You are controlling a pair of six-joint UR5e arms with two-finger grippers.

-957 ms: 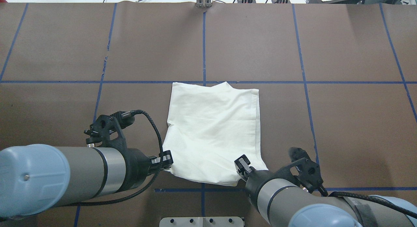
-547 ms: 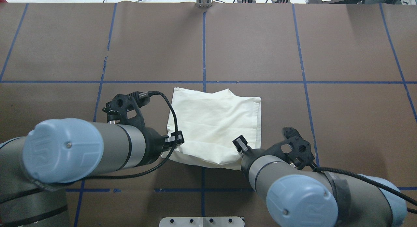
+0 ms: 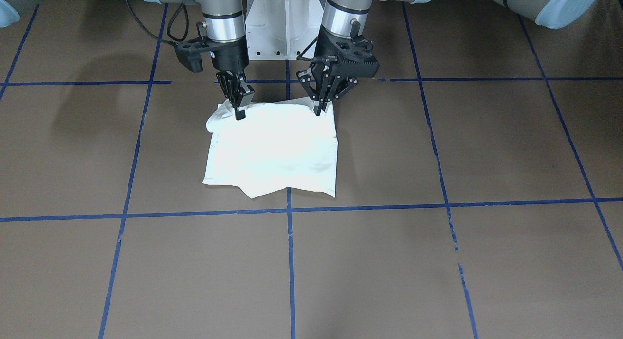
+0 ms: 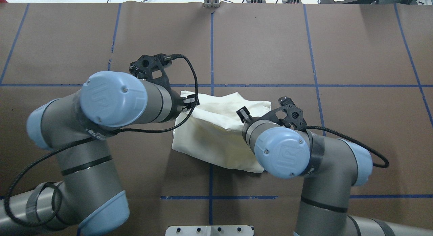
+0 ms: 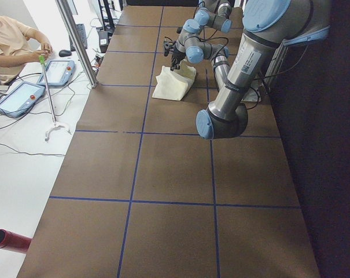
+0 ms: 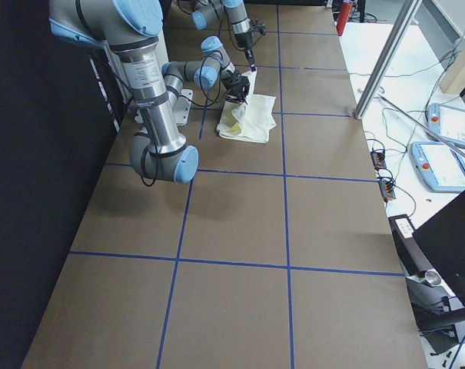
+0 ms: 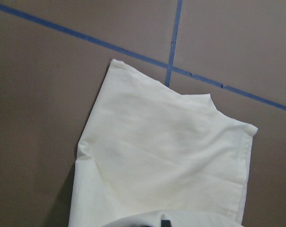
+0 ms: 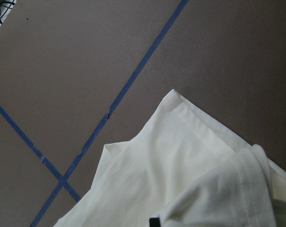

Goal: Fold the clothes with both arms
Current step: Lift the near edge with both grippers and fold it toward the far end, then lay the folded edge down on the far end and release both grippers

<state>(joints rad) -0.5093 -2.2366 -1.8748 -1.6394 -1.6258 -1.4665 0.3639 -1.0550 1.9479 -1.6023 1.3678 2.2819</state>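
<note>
The left arm (image 4: 111, 104) is reaching in over the left half of the brown surface (image 4: 338, 43). The left pincer (image 3: 320, 109) is pointing down and pinching shut on one corner of the shirt (image 4: 216, 141), holding that corner raised off the surface. The cream shirt is lying near the middle of the surface, on the robot's side of a crosswise blue tape line (image 4: 264, 85), with a plain side showing. Its far edge is resting flat just short of that line. The edge held by the pincers is hanging above the flat layer, so the cloth is doubling over itself, with a rounded fold along the side nearest the robot. The right pincer (image 3: 239, 110) is likewise closed tight on the other raised corner, lower than the left pincer and apart from it by the shirt's width. The right arm (image 4: 282, 153) is bending in from the surface's right half, its light-blue cap covering part of the shirt in the overhead view.
</note>
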